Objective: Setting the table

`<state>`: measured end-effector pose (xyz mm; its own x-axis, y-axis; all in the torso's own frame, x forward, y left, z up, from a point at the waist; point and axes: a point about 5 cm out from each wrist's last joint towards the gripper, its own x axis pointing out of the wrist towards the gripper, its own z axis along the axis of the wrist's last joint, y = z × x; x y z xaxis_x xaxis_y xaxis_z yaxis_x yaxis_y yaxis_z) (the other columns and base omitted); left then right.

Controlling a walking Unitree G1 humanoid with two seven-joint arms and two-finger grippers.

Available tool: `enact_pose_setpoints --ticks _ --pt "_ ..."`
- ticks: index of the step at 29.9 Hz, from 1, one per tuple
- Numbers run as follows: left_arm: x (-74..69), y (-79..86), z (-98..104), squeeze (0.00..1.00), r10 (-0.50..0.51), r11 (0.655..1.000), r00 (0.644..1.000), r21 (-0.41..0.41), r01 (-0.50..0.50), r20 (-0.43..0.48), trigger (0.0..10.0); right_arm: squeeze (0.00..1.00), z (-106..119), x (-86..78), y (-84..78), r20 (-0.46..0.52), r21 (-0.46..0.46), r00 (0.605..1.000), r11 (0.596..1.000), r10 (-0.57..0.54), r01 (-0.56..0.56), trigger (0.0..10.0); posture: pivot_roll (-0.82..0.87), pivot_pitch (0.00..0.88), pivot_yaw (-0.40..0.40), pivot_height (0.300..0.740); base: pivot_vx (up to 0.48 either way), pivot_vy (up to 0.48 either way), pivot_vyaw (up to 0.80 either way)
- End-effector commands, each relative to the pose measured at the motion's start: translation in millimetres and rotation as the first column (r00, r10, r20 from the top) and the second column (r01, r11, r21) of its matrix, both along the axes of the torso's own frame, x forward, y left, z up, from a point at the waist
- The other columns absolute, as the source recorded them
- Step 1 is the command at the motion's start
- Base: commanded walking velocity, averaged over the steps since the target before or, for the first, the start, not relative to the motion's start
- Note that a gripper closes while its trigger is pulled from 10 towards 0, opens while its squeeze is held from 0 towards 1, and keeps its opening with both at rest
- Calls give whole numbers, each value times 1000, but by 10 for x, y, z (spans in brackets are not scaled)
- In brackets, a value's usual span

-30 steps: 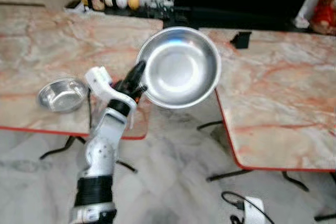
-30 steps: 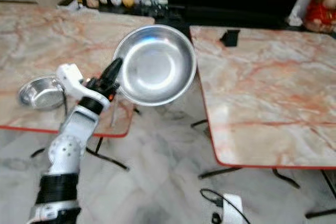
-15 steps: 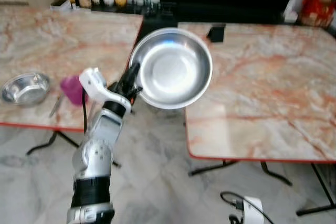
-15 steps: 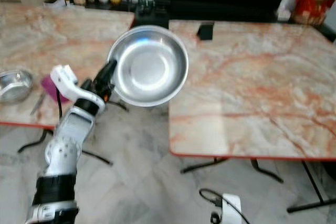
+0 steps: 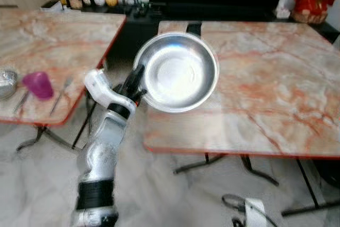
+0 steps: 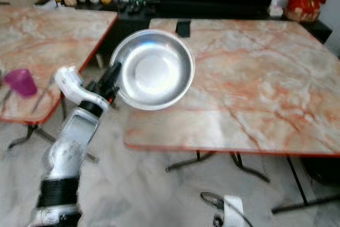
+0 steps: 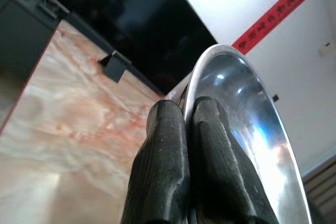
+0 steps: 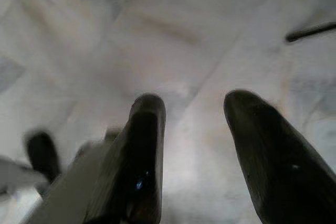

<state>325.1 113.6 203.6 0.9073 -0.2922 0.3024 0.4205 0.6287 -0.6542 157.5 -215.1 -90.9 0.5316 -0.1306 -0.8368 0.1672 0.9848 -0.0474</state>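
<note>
You're mid-carry: the left pincer (image 5: 139, 74) pinches the steel bowl's (image 5: 178, 73) rim above the near counter (image 5: 276, 94), so lower it flat next, while the right pincer (image 8: 194, 150) hangs wide apart.

The steel bowl (image 5: 179, 73) at the centre of the left eye view is polished metal, mirror-bright, with soft white highlights across its smooth inside. In the left wrist view its thin rim gleams between the matt black fingers (image 7: 163, 166) of the left gripper (image 5: 137, 80), whose surface looks finely ribbed and rubbery. The arm (image 5: 101, 147) below is brushed silver metal with a glossy white plastic housing. Both tabletops (image 5: 276, 78) are glossy marble-patterned stone in cream and orange, edged in red. The cup (image 5: 38, 84) at the left edge is translucent magenta plastic. The floor (image 5: 175, 200) is pale, polished marble.
</note>
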Motion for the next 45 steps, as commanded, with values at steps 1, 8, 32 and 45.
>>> enact_pose_setpoints --ticks 1,8,32,45 --pt "5 73 27 0 24 1000 1000 3 -24 11 10000 0 0 20 44 8 17 1000 1000 -12 12 10000 57 0 -54 711 0 -382 0" --pt "6 62 13 0 20 1000 1000 9 -21 9 10000 0 1 22 42 10 17 1000 1000 -8 8 10000 56 0 -55 711 0 -380 0" --pt "3 41 -3 0 5 1000 1000 31 -5 14 10000 0 3 22 41 18 23 1000 999 -25 24 10000 56 0 -55 711 0 -379 0" --pt "8 25 -156 0 25 972 999 235 -20 -21 10000 0 6 26 36 21 22 999 999 -27 27 10000 59 0 -60 711 0 -143 0"
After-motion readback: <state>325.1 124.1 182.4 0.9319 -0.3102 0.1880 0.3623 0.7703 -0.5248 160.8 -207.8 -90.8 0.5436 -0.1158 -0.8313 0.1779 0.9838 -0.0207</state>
